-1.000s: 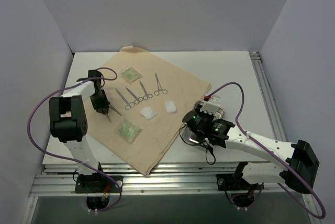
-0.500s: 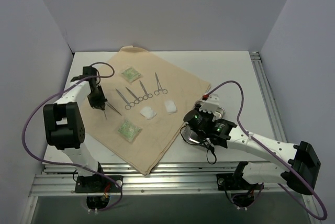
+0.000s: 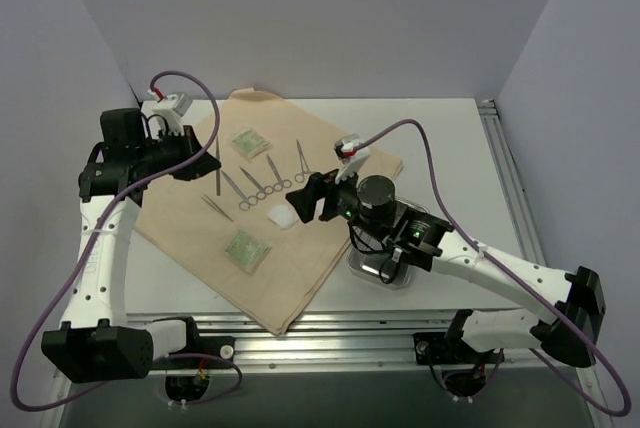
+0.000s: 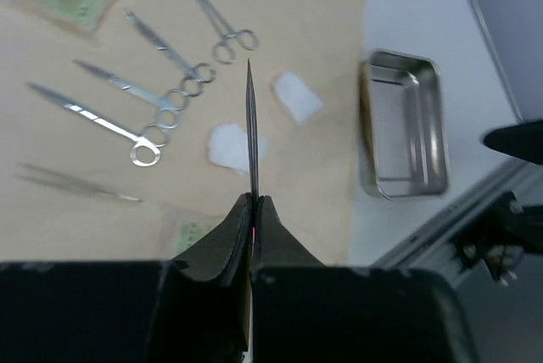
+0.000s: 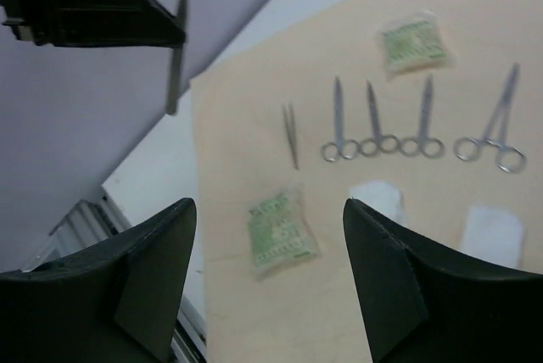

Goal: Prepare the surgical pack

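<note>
The tan cloth (image 3: pixel 300 258) of the surgical pack lies spread on the table. On it are several scissor-like forceps (image 3: pixel 256 184) (image 5: pixel 373 117), thin tweezers (image 3: pixel 215 208), a white gauze pad (image 3: pixel 284 216) and two green packets (image 3: pixel 248 141) (image 3: pixel 245 247). My left gripper (image 3: pixel 205 155) (image 4: pixel 252 200) hangs high over the cloth's left edge, shut on a thin steel instrument (image 4: pixel 250 125) (image 3: pixel 218 170) that sticks out past its tips. My right gripper (image 3: pixel 312 198) (image 5: pixel 271 270) hovers open and holds nothing above the cloth, hiding the second gauze pad (image 5: pixel 492 231) from the top view. The steel tray (image 3: pixel 372 270) (image 4: pixel 403 125) sits off the cloth's right edge.
White walls close in the table on the left, back and right. An aluminium rail (image 3: pixel 300 343) runs along the near edge. The right arm's forearm (image 3: pixel 470 258) crosses above the tray. Purple cables loop beside both arms.
The left arm rose up and toward the far wall with the thin instrument gripped. The right arm lifted from the tray, swung left over the cloth, and its jaws opened wide.
</note>
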Robot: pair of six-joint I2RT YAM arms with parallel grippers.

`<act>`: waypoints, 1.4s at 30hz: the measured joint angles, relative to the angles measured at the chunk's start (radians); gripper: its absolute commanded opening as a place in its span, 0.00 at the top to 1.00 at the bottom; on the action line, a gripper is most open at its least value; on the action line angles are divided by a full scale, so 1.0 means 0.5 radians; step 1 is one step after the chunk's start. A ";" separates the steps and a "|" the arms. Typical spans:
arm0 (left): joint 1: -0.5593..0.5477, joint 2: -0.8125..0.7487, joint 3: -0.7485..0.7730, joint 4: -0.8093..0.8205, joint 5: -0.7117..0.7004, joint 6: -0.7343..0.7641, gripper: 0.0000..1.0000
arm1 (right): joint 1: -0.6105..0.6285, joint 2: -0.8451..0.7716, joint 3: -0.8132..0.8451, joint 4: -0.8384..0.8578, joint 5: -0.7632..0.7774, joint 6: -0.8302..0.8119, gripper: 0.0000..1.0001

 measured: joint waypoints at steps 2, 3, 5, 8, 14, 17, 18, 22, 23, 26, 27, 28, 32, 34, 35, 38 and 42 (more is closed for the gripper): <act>-0.079 -0.011 0.021 -0.008 0.198 0.029 0.98 | 0.000 0.114 0.049 0.202 -0.195 -0.052 0.35; -0.117 -0.010 0.030 -0.020 0.289 0.037 0.98 | 0.000 0.177 0.068 0.296 -0.285 -0.068 0.36; -0.182 -0.010 0.047 -0.053 0.456 0.057 0.98 | 0.000 0.303 0.097 0.451 -0.459 -0.078 0.39; -0.233 -0.011 0.102 -0.091 0.626 0.078 0.98 | 0.000 0.450 0.099 0.643 -0.670 -0.064 0.49; -0.274 -0.037 0.130 -0.106 0.811 0.079 0.98 | 0.011 0.524 0.058 0.924 -0.876 0.011 0.57; -0.276 -0.043 0.130 -0.106 0.846 0.078 0.98 | 0.011 0.523 0.024 1.024 -0.912 0.047 0.59; -0.278 -0.043 0.130 -0.105 0.848 0.078 0.98 | 0.011 0.523 0.019 1.035 -0.920 0.050 0.60; -0.286 -0.044 0.130 -0.105 0.858 0.076 0.98 | 0.011 0.523 0.013 1.082 -0.948 0.077 0.73; -0.288 -0.044 0.130 -0.105 0.864 0.076 0.98 | 0.011 0.524 0.013 1.097 -0.948 0.080 0.74; -0.289 -0.047 0.128 -0.105 0.877 0.076 0.98 | 0.003 0.525 0.011 1.152 -0.950 0.121 0.75; -0.290 -0.052 0.122 -0.105 0.878 0.077 0.98 | -0.003 0.525 0.010 1.176 -0.957 0.134 0.75; -0.290 -0.056 0.118 -0.105 0.878 0.077 0.98 | -0.006 0.525 0.008 1.200 -0.960 0.143 0.78; -0.294 -0.067 0.109 -0.104 0.893 0.076 0.98 | -0.018 0.528 0.001 1.263 -0.961 0.188 0.80; -0.301 -0.069 0.109 -0.104 0.898 0.075 0.98 | -0.020 0.534 -0.008 1.305 -0.962 0.209 0.80; -0.304 -0.069 0.108 -0.104 0.903 0.072 0.98 | -0.020 0.541 -0.010 1.327 -0.963 0.224 0.82; -0.308 -0.072 0.108 -0.104 0.919 0.073 0.98 | -0.019 0.572 -0.010 1.367 -0.969 0.247 0.96; -0.308 -0.082 0.090 -0.092 0.916 0.099 0.98 | -0.032 0.596 -0.014 1.395 -0.976 0.307 1.00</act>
